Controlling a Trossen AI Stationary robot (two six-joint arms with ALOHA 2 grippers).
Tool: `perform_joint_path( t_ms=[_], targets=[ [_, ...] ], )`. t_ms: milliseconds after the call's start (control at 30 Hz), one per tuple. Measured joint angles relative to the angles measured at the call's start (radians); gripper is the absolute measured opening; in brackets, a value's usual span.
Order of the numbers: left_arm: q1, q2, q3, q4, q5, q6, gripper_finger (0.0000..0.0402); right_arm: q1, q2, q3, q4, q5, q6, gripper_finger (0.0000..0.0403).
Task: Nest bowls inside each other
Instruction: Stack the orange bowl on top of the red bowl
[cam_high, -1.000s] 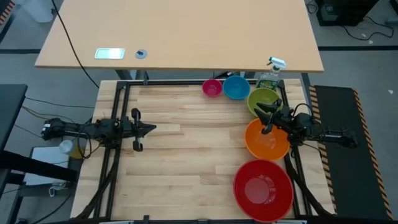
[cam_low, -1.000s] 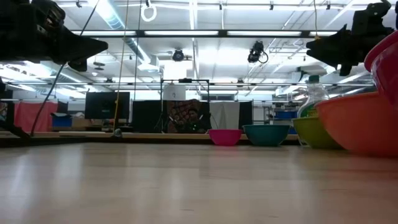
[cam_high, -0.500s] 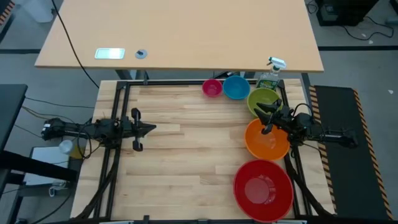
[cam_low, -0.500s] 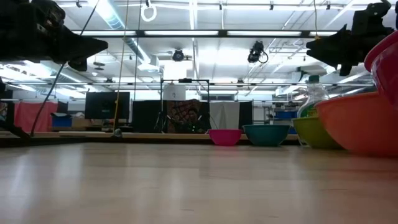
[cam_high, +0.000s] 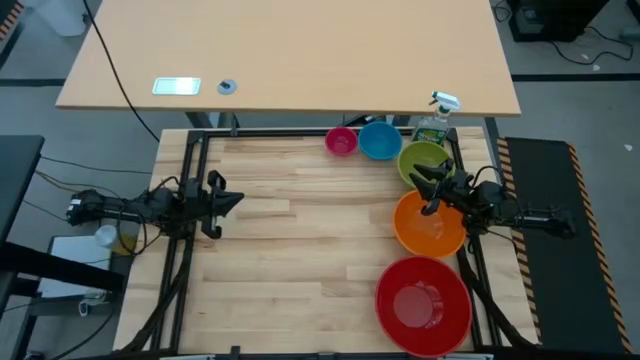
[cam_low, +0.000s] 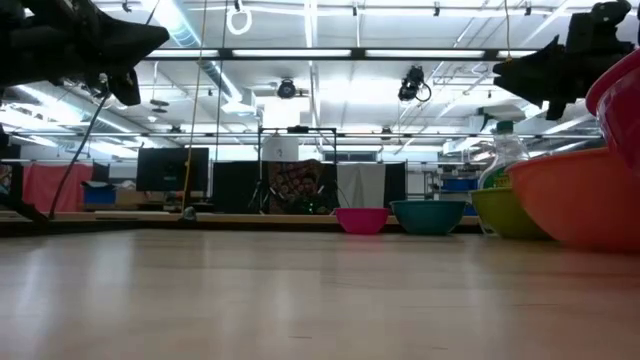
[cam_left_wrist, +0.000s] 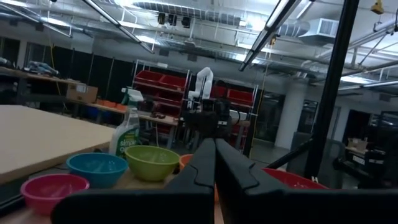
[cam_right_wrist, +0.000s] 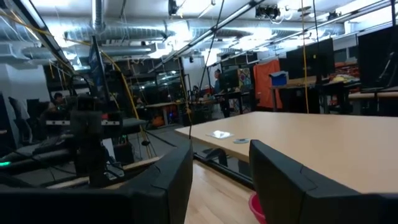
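My left gripper (cam_high: 236, 200) hangs shut at the desk's (cam_high: 290, 260) left edge. Pink bowl (cam_high: 341, 141), blue bowl (cam_high: 380, 140), green bowl (cam_high: 424, 162), orange bowl (cam_high: 428, 226) and red bowl (cam_high: 423, 293) sit separately along the right. My right gripper (cam_high: 422, 187) hovers empty, fingers apart, over the green and orange bowls. The spray bottle's (cam_left_wrist: 126, 129) label reads "simple".

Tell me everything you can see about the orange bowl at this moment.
The orange bowl is a round, smooth, plastic-looking bowl, upright and empty, standing on the wooden table near its right edge. It is the second largest, between the lime green bowl behind it and the red bowl in front; whether their rims touch cannot be told. The right gripper hovers above its far rim with fingers apart, holding nothing. In the low view its wall looks glossy and unmarked.
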Motion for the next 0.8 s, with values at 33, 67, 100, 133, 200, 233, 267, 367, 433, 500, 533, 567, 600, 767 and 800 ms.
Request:
perform_joint_path(
  t_ms=[33, 67, 100, 133, 200, 233, 267, 367, 433, 500, 533, 567, 600, 767, 800],
  targets=[
    [0.0, 0.0, 0.0, -0.001, 0.0, 0.0, 0.0007, 0.0, 0.0, 0.0, 0.02, 0.0, 0.0, 0.0165],
    [0.0, 0.0, 0.0, -0.001, 0.0, 0.0, 0.0007, 0.0, 0.0, 0.0, 0.044, 0.0, 0.001, 0.0165],
    [0.0, 0.0, 0.0, -0.001, 0.0, 0.0, 0.0007, 0.0, 0.0, 0.0, 0.073, 0.0, 0.008, 0.0165],
    [0.0, 0.0, 0.0, -0.001, 0.0, 0.0, 0.0007, 0.0, 0.0, 0.0, 0.109, 0.0, 0.006, 0.0165],
    [0.0, 0.0, 0.0, -0.001, 0.0, 0.0, 0.0007, 0.0, 0.0, 0.0, 0.181, 0.0, -0.027, 0.0165],
    [0.0, 0.0, 0.0, 0.0, 0.0, 0.0, 0.0007, 0.0, 0.0, 0.0, 0.211, -0.002, -0.051, 0.0165],
    [0.0, 0.0, 0.0, 0.002, -0.002, 0.0, 0.0007, 0.0, 0.0, 0.002, 0.228, -0.012, -0.073, 0.0165],
    [0.0, 0.0, 0.0, 0.032, -0.026, 0.029, 0.0007, -0.005, 0.031, 0.065, 0.184, 0.015, -0.101, 0.0165],
    [0.0, 0.0, 0.0, 0.062, -0.038, 0.071, 0.0007, -0.013, 0.081, 0.155, 0.063, 0.015, -0.123, 0.0164],
    [0.0, 0.0, 0.0, 0.086, -0.039, 0.09, 0.0007, -0.021, 0.164, 0.258, -0.107, 0.007, -0.122, 0.0163],
    [0.0, 0.001, 0.0, 0.089, -0.039, 0.103, 0.0007, -0.027, 0.216, 0.309, -0.18, 0.007, -0.115, 0.0162],
    [0.0, 0.006, 0.0, 0.089, -0.04, 0.114, 0.0007, -0.033, 0.271, 0.371, -0.257, 0.013, -0.105, 0.0162],
    [0.0, 0.014, 0.0, 0.088, -0.042, 0.119, 0.0007, -0.038, 0.325, 0.429, -0.328, 0.031, -0.087, 0.0162],
    [0.0, 0.08, 0.0, 0.081, -0.116, 0.129, 0.0007, -0.069, 0.595, 0.682, -0.722, 0.032, -0.014, 0.0162],
    [0.0, 0.097, 0.0, 0.081, -0.129, 0.138, 0.0007, -0.077, 0.65, 0.727, -0.791, 0.016, -0.025, 0.0162]
  ],
)
